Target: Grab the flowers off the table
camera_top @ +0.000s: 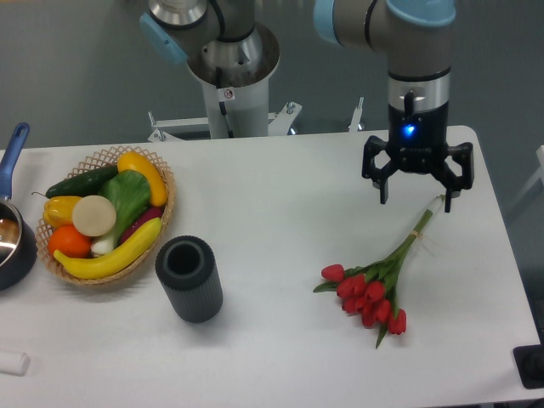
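The flowers (374,287), a bunch of red tulip buds with green leaves and long pale stems, lie flat on the white table (280,204) at the right, buds toward the front and stem tips toward the back right. My gripper (416,199) hangs open high above the table, over the far end of the stems. Its two dark fingers stand wide apart, and the fingertips are well above the stems. Nothing is held between the fingers.
A wicker basket (106,212) of fruit and vegetables stands at the left. A dark ribbed cylinder (189,278) stands upright in front of it. A pan (12,236) with a blue handle sits at the left edge. The robot base (229,76) rises behind the table.
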`<state>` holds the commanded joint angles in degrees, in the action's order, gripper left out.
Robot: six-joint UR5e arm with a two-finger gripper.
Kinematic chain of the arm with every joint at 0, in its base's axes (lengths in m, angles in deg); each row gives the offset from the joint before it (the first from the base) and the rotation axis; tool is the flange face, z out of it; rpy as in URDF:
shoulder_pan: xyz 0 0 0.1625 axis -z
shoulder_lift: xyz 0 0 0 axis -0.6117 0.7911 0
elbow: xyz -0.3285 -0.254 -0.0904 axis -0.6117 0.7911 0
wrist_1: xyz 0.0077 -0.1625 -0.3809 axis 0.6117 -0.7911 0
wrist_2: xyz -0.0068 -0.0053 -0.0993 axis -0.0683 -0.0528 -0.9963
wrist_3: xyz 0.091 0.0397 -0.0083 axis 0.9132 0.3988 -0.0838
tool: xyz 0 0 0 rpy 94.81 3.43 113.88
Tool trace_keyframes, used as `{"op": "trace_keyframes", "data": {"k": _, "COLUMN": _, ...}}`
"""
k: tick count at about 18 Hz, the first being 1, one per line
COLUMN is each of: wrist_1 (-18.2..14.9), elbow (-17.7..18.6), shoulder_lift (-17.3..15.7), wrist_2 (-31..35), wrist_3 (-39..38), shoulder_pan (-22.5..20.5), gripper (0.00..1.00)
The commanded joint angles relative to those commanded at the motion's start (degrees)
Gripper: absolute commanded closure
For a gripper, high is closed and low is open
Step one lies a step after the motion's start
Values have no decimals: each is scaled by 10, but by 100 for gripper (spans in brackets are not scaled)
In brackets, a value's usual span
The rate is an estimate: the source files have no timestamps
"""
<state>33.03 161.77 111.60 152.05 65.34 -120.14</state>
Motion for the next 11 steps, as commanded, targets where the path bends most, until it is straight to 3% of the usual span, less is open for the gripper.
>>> {"op": "trace_keyframes", "data": {"k": 4, "wrist_1": -5, "elbow": 2, "shoulder_lift": 4, "wrist_2": 1, "wrist_3": 4, "shoulder_pan": -5, "gripper": 0}}
{"op": "trace_keyframes", "data": {"k": 11, "wrist_1": -19, "elbow": 3, "shoulder_lift": 72, "wrist_2": 7, "wrist_3": 58, "shoulder_pan": -17, "gripper": 0}}
